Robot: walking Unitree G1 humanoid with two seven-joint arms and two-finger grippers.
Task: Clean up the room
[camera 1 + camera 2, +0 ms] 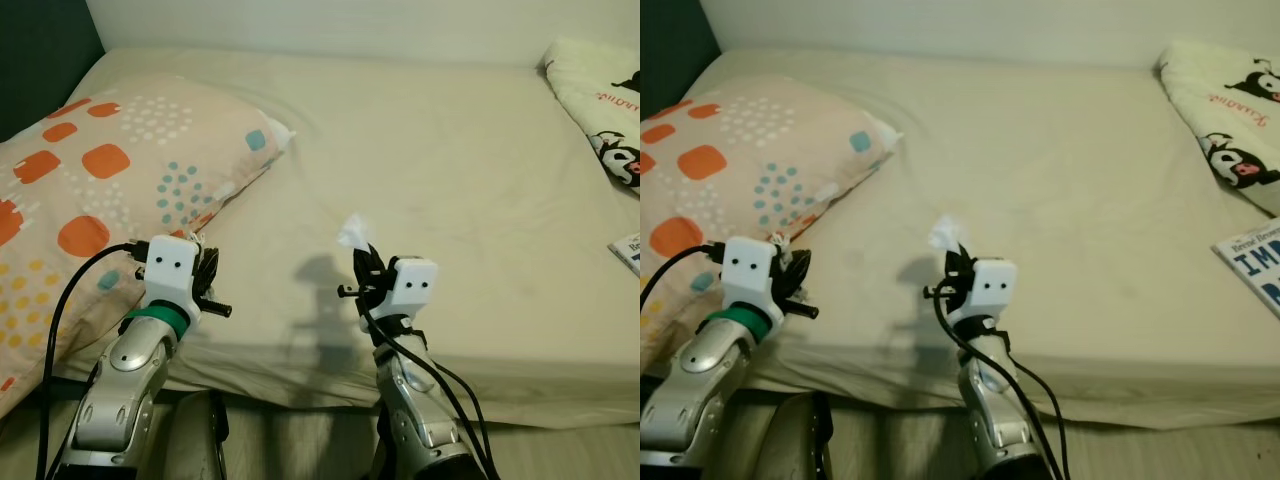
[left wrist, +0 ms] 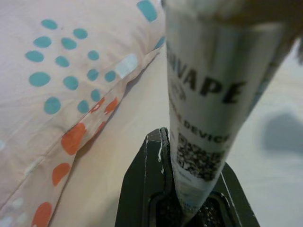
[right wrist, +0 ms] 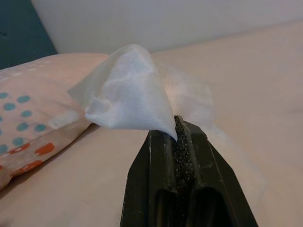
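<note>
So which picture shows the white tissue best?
The right wrist view: the tissue is big and close there, pinched in the right pincer. Both eye views show it as just a small white tuft over the bed.

Both arms are raised up front, left gripper point(image 1: 205, 262) and right gripper point(image 1: 362, 258) fingers pinched tight together.

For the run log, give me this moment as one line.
left gripper: shut on printed packet | right gripper: shut on white tissue | both over bed edge | pillow left
</note>
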